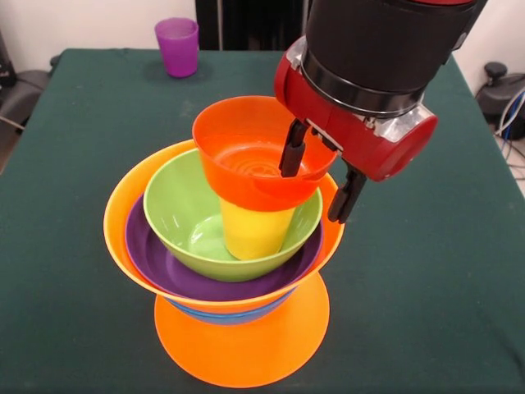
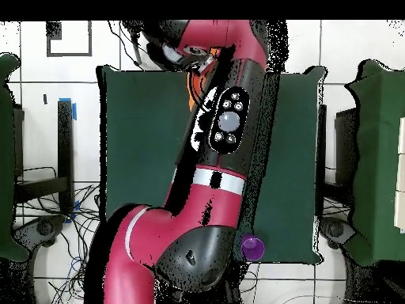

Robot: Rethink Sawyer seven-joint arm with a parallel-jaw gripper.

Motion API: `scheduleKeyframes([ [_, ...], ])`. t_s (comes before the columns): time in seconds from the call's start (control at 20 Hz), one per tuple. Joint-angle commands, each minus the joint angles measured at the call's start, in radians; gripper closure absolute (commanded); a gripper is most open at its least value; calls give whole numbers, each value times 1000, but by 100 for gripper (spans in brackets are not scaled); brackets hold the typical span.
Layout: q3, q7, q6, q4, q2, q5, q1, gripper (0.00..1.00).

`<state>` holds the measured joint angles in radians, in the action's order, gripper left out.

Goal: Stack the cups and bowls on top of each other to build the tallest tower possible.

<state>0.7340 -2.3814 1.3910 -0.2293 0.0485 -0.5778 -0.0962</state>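
Observation:
The tower stands mid-table on a flat orange plate [image 1: 242,349]. Above it a blue bowl [image 1: 220,315] peeks out, then come an upright large orange bowl [image 1: 121,215], a purple bowl [image 1: 160,264] and a green bowl [image 1: 176,209]. A yellow cup [image 1: 254,234] stands in the green bowl and carries a small orange-red bowl [image 1: 242,152], slightly tilted. My gripper [image 1: 312,195] is open and straddles that bowl's right rim, one finger inside and one outside. The purple cup [image 1: 177,47] [image 2: 253,247] stands alone by the table's far edge. In the overhead view my arm hides the tower.
The dark green table [image 1: 426,271] extends around the tower on all sides. Cables and dark equipment [image 1: 504,98] lie beyond its right edge. The arm [image 2: 225,134] spans the table from above.

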Motion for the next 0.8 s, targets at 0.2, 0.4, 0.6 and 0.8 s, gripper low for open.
scheduleKeyframes([
  [0.2, -58, -122, -1, -100, -76, 8, 37, 0],
  [0.4, -76, -86, -1, -154, -116, 29, 41, 0],
  [0.6, -90, -54, 7, -253, -192, 56, 64, 0],
  [0.8, -103, -7, 7, -377, -281, 76, 86, 0],
])
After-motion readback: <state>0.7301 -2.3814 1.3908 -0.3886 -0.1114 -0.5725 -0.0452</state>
